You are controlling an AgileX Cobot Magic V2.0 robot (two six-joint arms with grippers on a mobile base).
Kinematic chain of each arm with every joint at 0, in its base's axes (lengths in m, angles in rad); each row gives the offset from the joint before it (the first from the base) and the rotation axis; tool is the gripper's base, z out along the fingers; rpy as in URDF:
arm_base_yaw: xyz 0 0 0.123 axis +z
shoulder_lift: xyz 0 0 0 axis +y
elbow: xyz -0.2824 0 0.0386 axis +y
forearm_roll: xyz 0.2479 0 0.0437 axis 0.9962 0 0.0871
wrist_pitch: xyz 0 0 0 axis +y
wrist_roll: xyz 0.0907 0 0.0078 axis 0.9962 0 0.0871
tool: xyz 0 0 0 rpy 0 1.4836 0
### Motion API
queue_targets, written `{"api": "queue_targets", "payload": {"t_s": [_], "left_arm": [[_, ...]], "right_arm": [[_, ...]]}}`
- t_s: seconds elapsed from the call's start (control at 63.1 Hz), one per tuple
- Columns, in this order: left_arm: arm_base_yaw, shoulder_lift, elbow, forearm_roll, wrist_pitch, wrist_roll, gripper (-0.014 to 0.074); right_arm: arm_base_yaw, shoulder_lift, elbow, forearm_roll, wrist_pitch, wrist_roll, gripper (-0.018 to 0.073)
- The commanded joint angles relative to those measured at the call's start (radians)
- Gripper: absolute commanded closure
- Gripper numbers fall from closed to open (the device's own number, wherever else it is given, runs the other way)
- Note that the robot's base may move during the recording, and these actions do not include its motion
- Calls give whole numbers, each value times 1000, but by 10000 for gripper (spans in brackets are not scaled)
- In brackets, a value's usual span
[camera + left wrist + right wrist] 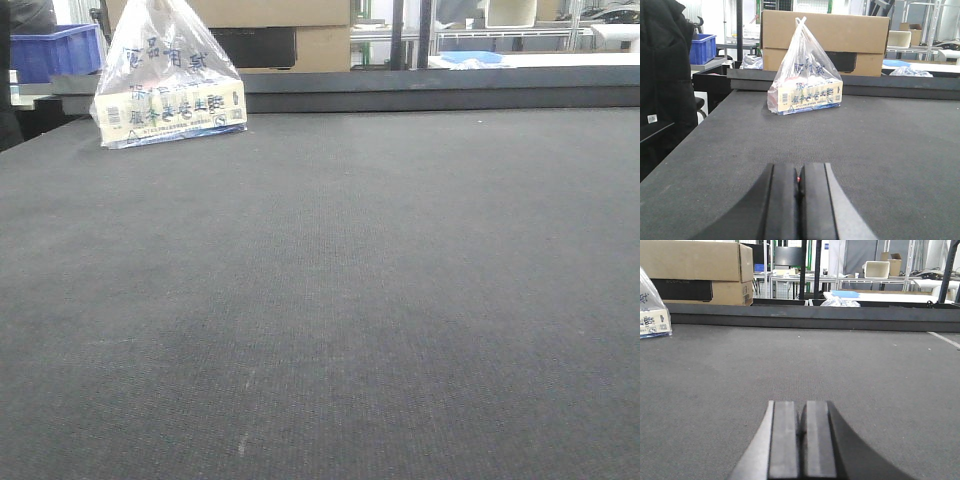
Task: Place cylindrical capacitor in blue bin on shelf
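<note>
No cylindrical capacitor shows in any view, and the shelf is out of view. My left gripper (pixel 799 167) is low over the dark grey mat (pixel 890 150). Its black pads are pressed together, with only a tiny red speck in the seam. My right gripper (pixel 801 405) hovers over the same mat (pixel 865 370), shut with nothing between its pads. A clear plastic bag (pixel 807 85) holding a printed box stands on the mat ahead of the left gripper, also seen in the front view as the bag (pixel 165 85). Neither gripper appears in the front view.
A raised dark ledge (pixel 400 95) runs along the mat's far edge. Behind it sits a large cardboard box (pixel 825 35). A blue crate (pixel 702 47) stands beyond the table's left; I cannot tell if it is the task's bin. A black jacket (pixel 665 75) hangs at left.
</note>
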Motion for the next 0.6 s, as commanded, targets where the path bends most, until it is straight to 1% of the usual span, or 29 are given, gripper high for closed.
{"api": "queue_targets", "payload": {"t_s": [0.0,0.587], "left_arm": [[3,-3,-4,-1,-17,3,707],[3,-3,-4,-1,-17,3,707]], "right_arm": [[-4,-4,0,-1,-13,-1,727],[-4,-4,0,-1,-13,-1,727]]}}
